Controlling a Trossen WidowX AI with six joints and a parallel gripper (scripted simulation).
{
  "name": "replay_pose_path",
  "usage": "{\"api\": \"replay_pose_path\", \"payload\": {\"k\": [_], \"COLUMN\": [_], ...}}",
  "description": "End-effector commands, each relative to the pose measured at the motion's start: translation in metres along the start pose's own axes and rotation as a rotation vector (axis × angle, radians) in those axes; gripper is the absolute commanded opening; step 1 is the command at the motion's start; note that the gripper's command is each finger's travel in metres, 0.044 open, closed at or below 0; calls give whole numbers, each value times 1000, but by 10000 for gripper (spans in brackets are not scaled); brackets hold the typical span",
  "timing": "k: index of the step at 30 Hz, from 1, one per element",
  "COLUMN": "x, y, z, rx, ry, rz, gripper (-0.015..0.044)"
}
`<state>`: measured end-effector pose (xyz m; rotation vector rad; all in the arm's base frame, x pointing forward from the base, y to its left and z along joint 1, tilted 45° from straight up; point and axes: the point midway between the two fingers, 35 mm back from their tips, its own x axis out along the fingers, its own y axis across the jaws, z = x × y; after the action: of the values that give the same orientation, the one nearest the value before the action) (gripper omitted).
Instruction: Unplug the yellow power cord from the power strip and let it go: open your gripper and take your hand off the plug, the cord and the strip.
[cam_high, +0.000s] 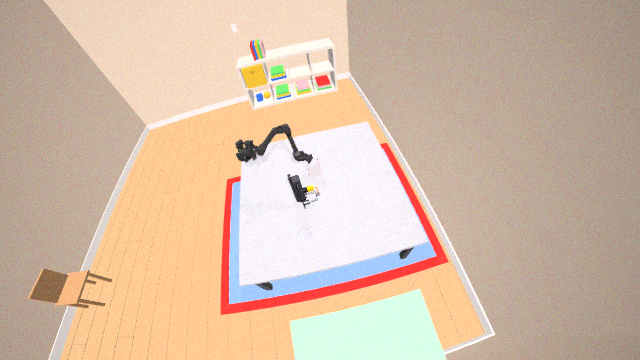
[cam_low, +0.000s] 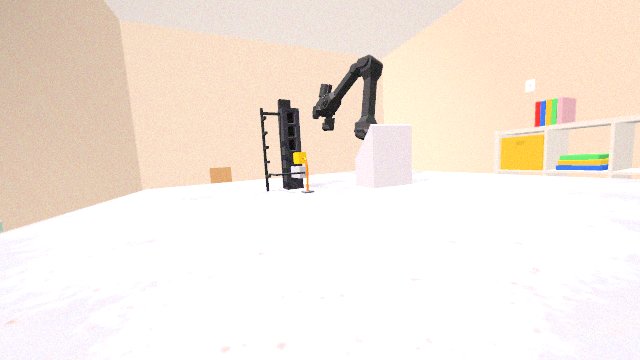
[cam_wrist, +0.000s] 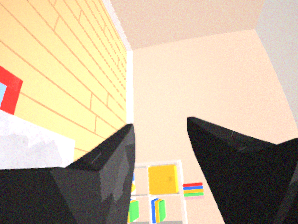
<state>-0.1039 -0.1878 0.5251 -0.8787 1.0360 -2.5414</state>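
Observation:
The black power strip (cam_high: 296, 186) (cam_low: 286, 150) stands upright on the table. The yellow plug (cam_high: 310, 189) (cam_low: 299, 158) sits against its socket face, low down, below three bare sockets. Its thin orange-yellow cord (cam_low: 307, 175) hangs from the plug to the table. A pale grey plug (cam_low: 298, 172) is just below the yellow one. My gripper (cam_wrist: 160, 126) is partly open with nothing between its fingers. It is raised well away from the strip, plug and cord, and the wrist view shows the floor, wall and shelf beyond it.
A thin black rail (cam_low: 265, 150) with short pegs stands beside the strip. The arm rises from a pale block (cam_high: 314, 168) (cam_low: 390, 155) on the white table (cam_high: 350, 215) (cam_low: 400, 280). A white shelf with books and a yellow door (cam_high: 254, 76) (cam_low: 522, 152) (cam_wrist: 162, 179) is by the wall.

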Motion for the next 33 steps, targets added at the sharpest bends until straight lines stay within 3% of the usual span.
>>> {"api": "replay_pose_path", "payload": {"k": [1, 16, 33], "x": [-7, -93, -275], "y": [27, 106, 146], "z": [32, 142, 217], "rx": [10, 73, 116], "ry": [-115, -551, -1046], "rz": [94, 455, 903], "gripper": [160, 160, 160]}}
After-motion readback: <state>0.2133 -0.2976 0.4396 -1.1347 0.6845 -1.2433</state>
